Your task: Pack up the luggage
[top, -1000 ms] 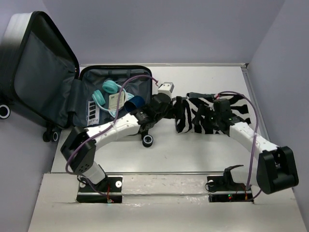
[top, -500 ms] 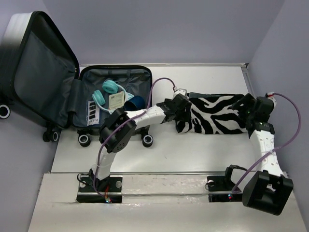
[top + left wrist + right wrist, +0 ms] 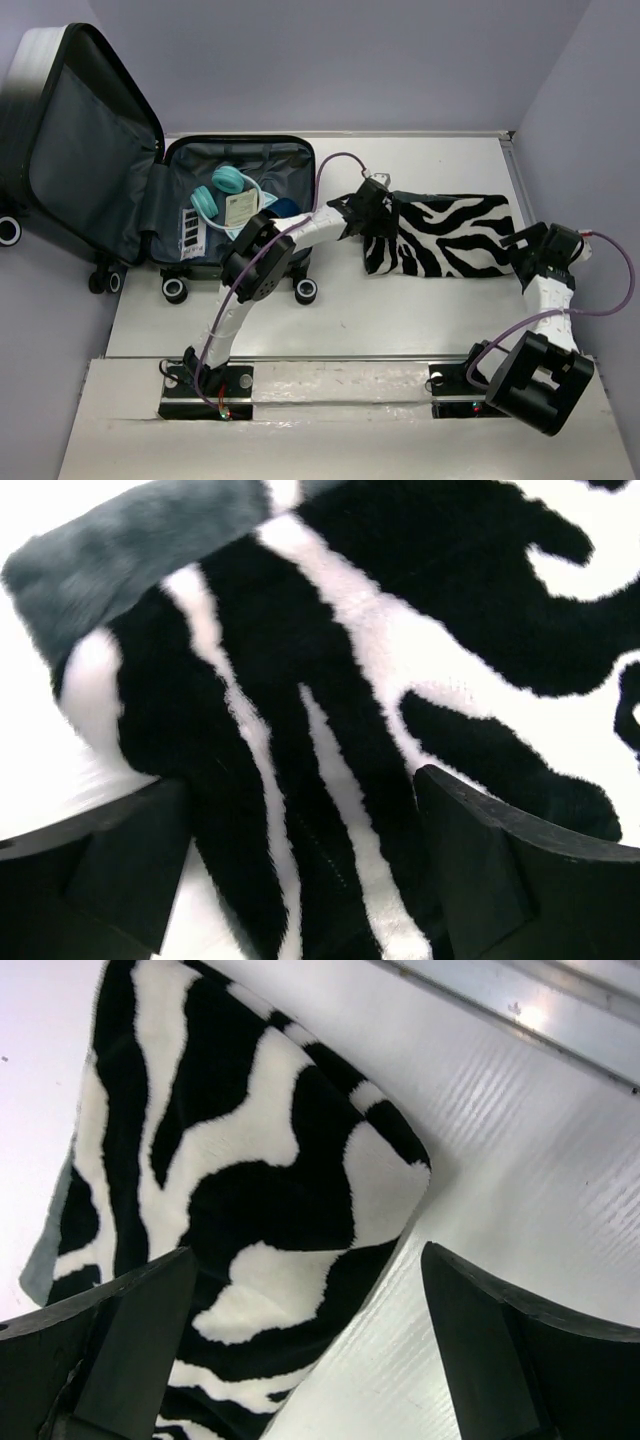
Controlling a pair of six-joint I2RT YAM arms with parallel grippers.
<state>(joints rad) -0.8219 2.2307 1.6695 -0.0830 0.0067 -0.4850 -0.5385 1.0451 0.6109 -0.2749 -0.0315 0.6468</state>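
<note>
My left claw (image 3: 300, 785) hung spread wide over one end of the zebra cloth (image 3: 450, 235); my right claw (image 3: 308, 1258), also apart, hovered over its opposite corner on the desk (image 3: 400, 320).

White table (image 3: 400, 310), lavender walls (image 3: 340, 60) — even light

Bare tabletop (image 3: 400, 320) beside zebra cloth (image 3: 450, 235); luggage (image 3: 285, 170) partly full.

Robot lab test cell.
Plain lavender walls (image 3: 350, 60) box in a white table (image 3: 400, 320). Left arm (image 3: 300, 232) and right arm (image 3: 548, 300) are bolted to a metal rail (image 3: 330, 375) at the near edge, with purple cables (image 3: 338, 156) exposed. Open luggage (image 3: 90, 150) sits on the bench.
</note>
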